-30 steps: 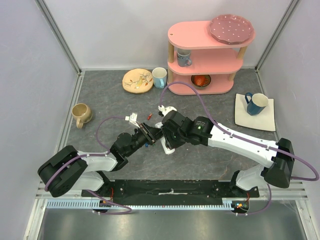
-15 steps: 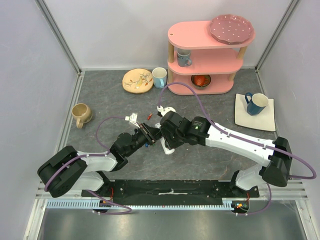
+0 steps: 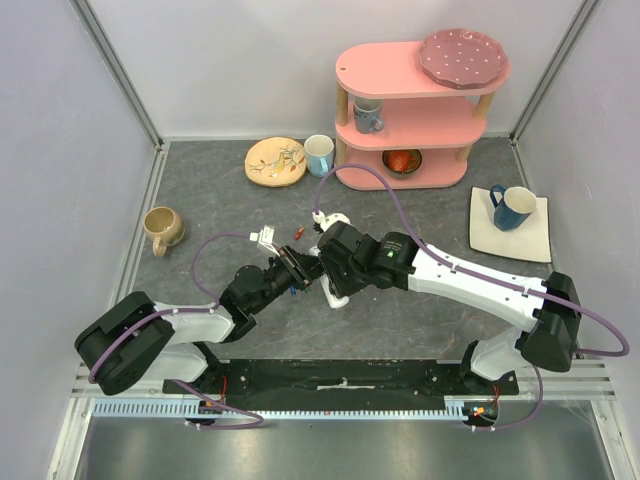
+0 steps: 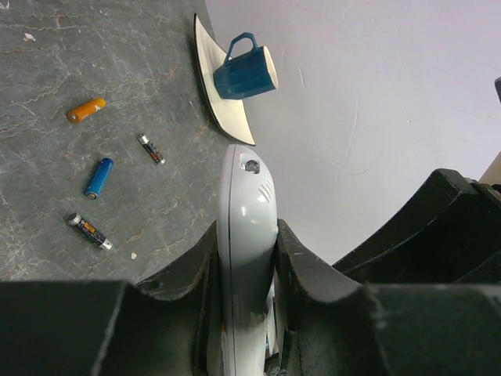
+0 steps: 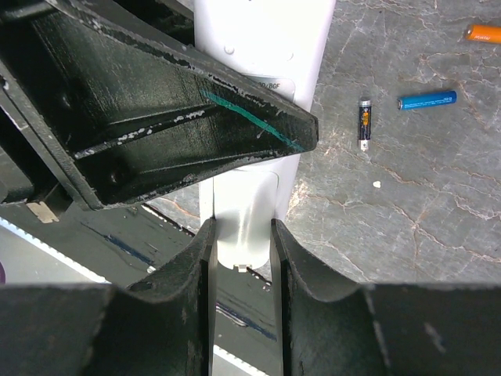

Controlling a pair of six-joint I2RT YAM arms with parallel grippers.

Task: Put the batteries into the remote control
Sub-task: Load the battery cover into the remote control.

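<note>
Two arms meet over the middle of the worktop (image 4: pixel 47 63), toward its near edge, sharing one remote (image 4: pixel 246 227). The left end effector (image 4: pixel 248 233) is narrow, its fingers clamped on the handset's broad faces, which stands edge-on in the left wrist view. The right end effector (image 5: pixel 241 231) is narrow too, pinching one white end of the same remote. An orange battery (image 4: pixel 86 109), a blue battery (image 4: pixel 99 177) and two dark batteries (image 4: pixel 151 148) lie loose and apart on the grey stone surface. A blue mug (image 4: pixel 243 69) sits on a cream plate (image 4: pixel 223 117) by the right edge.
</note>
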